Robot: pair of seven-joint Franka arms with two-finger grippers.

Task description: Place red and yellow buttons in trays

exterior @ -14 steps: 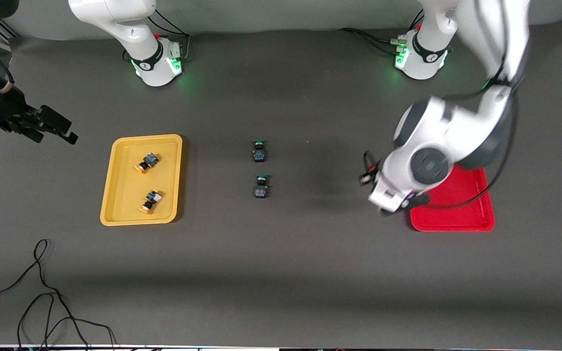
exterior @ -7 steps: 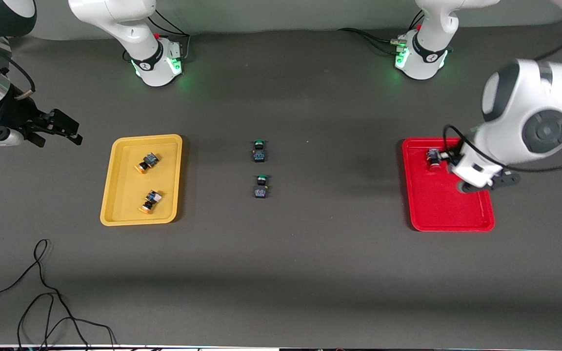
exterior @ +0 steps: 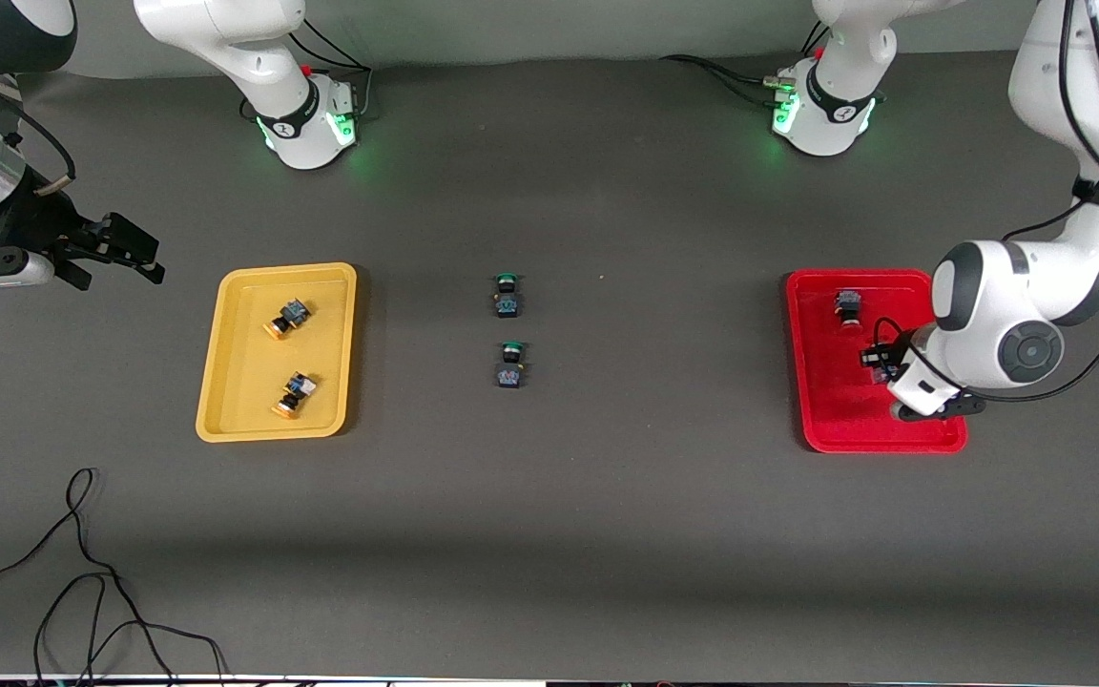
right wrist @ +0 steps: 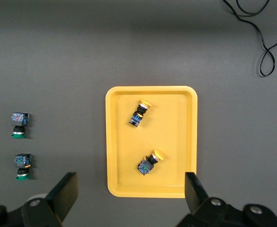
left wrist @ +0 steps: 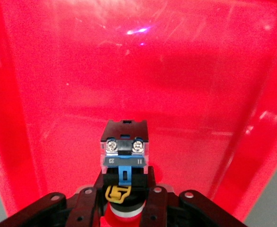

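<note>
The red tray (exterior: 845, 420) lies toward the left arm's end of the table, with one red button (exterior: 847, 307) in its part farther from the front camera. My left gripper (exterior: 879, 367) is low over the tray's middle, shut on a second red button (left wrist: 125, 156); its red cap sits between the fingers (left wrist: 93, 208) over the tray floor (left wrist: 129, 71). The yellow tray (exterior: 235, 382) holds two yellow buttons (exterior: 286, 318) (exterior: 294, 393). My right gripper (exterior: 120, 250) is open and empty, up beside the yellow tray (right wrist: 176, 137), toward the right arm's end.
Two green-capped switches (exterior: 507, 294) (exterior: 509, 364) stand on the dark mat at the table's middle, one nearer the front camera than the other. A black cable (exterior: 82, 572) loops near the front edge at the right arm's end.
The left arm has swung from beside the red tray to over it and come down low over its middle with the red button. The right gripper has shifted slightly.
</note>
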